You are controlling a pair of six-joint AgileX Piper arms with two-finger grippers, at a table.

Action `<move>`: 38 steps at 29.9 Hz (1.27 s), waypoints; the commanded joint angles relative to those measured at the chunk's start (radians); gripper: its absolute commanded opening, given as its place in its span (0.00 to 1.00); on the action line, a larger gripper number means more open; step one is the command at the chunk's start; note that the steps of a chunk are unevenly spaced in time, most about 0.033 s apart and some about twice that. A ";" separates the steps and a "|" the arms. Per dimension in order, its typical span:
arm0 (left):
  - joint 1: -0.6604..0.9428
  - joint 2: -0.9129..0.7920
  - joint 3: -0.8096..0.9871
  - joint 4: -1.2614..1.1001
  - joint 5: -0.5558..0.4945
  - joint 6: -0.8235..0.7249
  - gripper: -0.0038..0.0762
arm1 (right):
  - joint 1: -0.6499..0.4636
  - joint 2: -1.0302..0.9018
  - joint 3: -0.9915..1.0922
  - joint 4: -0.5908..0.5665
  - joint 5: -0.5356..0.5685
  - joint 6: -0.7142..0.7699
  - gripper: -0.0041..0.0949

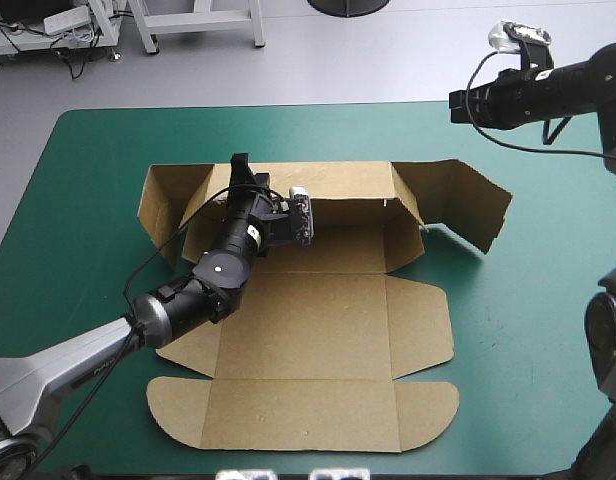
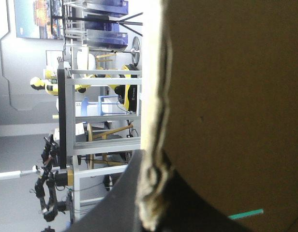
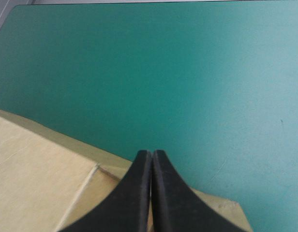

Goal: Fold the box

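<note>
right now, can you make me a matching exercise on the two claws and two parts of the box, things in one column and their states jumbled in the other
Things
1. left claw
2. right claw
3. rounded lid panel
4. far right flap

States
a. lying flat, nearest the robot
b. shut, holding nothing
c. standing up at an angle
d. shut on the box at its far wall

Pairs: 1-d, 2-b, 3-a, 4-c

Left arm [image 1: 213, 280]: black links, white dot, silver-grey forearm. Right end effector [image 3: 152, 153]: 2 black fins.
</note>
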 commanded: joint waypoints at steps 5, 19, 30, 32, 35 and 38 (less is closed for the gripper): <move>-0.005 -0.035 -0.021 0.089 0.089 -0.202 0.03 | 0.003 0.130 -0.187 0.033 0.028 0.026 0.04; -0.005 -0.035 -0.021 0.089 0.097 -0.256 0.03 | 0.022 0.115 0.008 0.099 0.028 -0.058 0.04; -0.005 -0.035 -0.021 0.089 0.099 -0.258 0.03 | 0.032 -0.024 0.220 0.085 0.028 -0.167 0.04; -0.005 -0.035 -0.021 0.089 0.099 -0.258 0.03 | 0.032 -0.049 0.274 0.086 0.028 -0.191 0.04; -0.005 -0.035 -0.021 0.089 0.099 -0.258 0.03 | 0.032 -0.093 0.352 0.086 0.028 -0.234 0.04; -0.005 -0.035 -0.021 0.087 0.096 -0.259 0.03 | 0.032 -0.130 0.436 0.086 0.028 -0.281 0.04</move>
